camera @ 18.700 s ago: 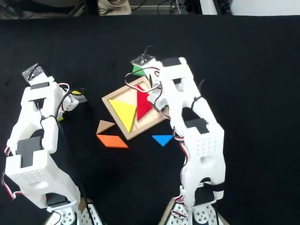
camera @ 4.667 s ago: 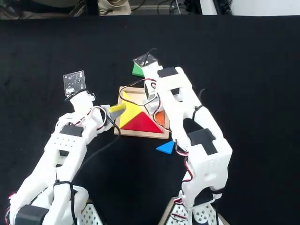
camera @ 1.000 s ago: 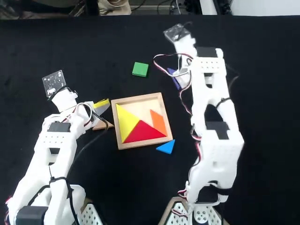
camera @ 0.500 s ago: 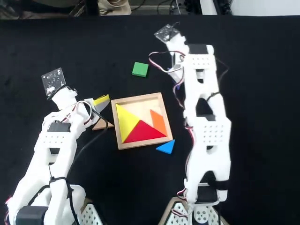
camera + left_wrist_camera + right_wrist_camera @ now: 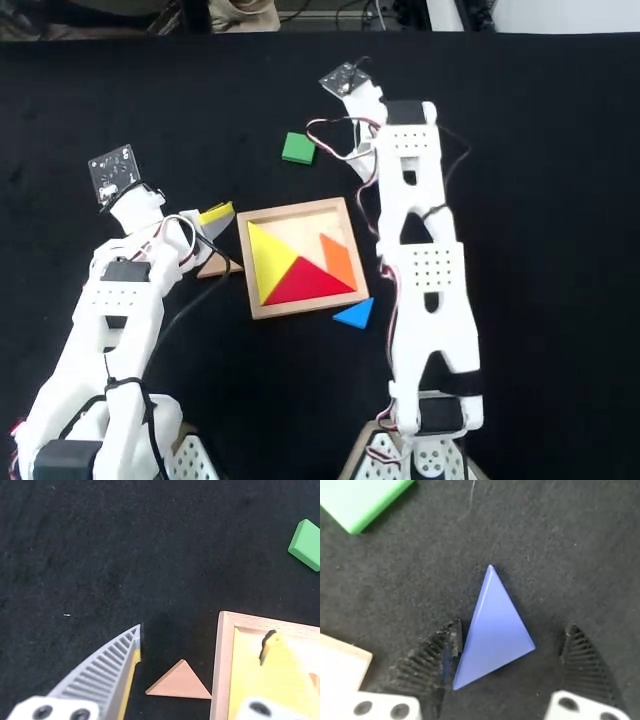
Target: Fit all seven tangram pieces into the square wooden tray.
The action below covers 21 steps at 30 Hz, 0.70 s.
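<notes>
desk point(image 5: 560, 200): blk cloth, matt, fuzzy | tray point(image 5: 290, 207): pale wood, smooth | purple tri point(image 5: 492, 630): smooth, matt | R hand point(image 5: 512, 628): blk ribbed plastic | arms point(image 5: 430, 290): white plastic

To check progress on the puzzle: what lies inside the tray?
Inside the tray: a yellow triangle, a red triangle and an orange piece; elsewhere bare wood. Its floor under them is covered.

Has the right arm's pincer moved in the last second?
Yes. In the high view the right pincer has swung left, closer to the green square, which has stayed where it was.
</notes>
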Tool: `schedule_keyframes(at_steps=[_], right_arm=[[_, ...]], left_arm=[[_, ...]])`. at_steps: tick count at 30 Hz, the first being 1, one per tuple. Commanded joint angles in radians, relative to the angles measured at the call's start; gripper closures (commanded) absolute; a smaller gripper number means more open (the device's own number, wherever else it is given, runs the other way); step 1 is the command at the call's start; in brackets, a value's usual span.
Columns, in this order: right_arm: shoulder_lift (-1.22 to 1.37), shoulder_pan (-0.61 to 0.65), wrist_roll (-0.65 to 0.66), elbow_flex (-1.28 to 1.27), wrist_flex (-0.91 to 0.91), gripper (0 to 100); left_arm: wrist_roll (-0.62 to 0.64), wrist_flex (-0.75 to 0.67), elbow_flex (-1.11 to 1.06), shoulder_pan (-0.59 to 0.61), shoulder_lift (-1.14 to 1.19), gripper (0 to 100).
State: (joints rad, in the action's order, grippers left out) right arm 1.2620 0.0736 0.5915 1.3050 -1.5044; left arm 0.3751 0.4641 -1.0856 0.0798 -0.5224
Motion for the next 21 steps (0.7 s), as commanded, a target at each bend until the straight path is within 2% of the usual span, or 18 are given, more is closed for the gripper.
schedule_keyframes(at_steps=[1,6,12,21], right_arm=[[0.036,0.005,0.000,0.114,-0.044,69.1],[0.076,0.005,0.071,0.165,-0.063,81.8],[0.079,0.005,0.074,0.163,-0.087,79.2],[0.041,0.006,0.157,0.168,-0.166,85.0]], left_arm=[[-0.006,-0.014,0.012,0.008,-0.005,63],[-0.006,-0.014,0.012,0.008,-0.005,63],[-0.006,-0.014,0.012,0.008,-0.005,63],[-0.006,-0.014,0.012,0.008,-0.005,63]])
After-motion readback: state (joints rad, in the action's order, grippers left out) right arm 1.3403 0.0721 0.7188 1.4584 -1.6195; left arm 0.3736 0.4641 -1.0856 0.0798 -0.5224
